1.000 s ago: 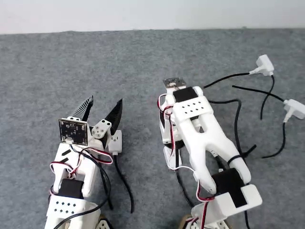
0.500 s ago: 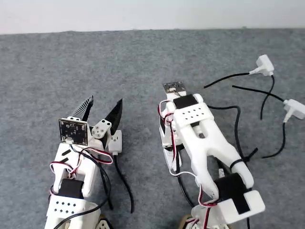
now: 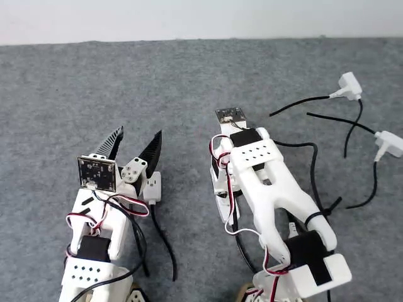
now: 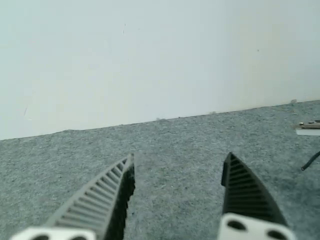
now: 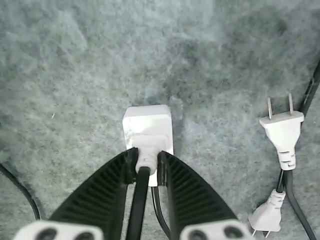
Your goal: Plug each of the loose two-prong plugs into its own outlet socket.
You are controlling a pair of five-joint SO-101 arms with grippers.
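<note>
Left gripper: the left gripper (image 3: 139,132) is held high over the grey carpet (image 3: 189,75) at the near left, its black ribbed fingers (image 4: 102,199) spread wide with nothing between them
White connector: a small white connector (image 3: 153,187) lies on the carpet just beside the left gripper's inner finger, with a black cable (image 3: 165,242) trailing back toward the arm bases
Right arm: the right arm (image 3: 271,189) stretches forward at centre, bent down over the carpet, its wrist board (image 3: 230,114) at the front
Right gripper: from its own wrist, the right gripper (image 5: 146,155) is drawn narrow, both black fingers pressed against the collar of a white block (image 5: 148,127) lying flat on the carpet; a black lead (image 5: 136,210) runs from that collar back between the fingers
Block: whether it is a plug seated in a socket or a single piece cannot be told
Loose plug: a white two-prong plug (image 5: 281,129) lies near the block but apart from it, prongs bare and pointing away from the gripper
Second plug: a smaller white plug end (image 5: 267,217) lies just beside the first plug's cable
Far right: a nearer cable end (image 3: 388,143) and a farther cable end (image 3: 349,85), both white on black leads, lie well apart from both grippers
Backdrop: a pale wall (image 4: 150,60) meets the carpet's far edge
</note>
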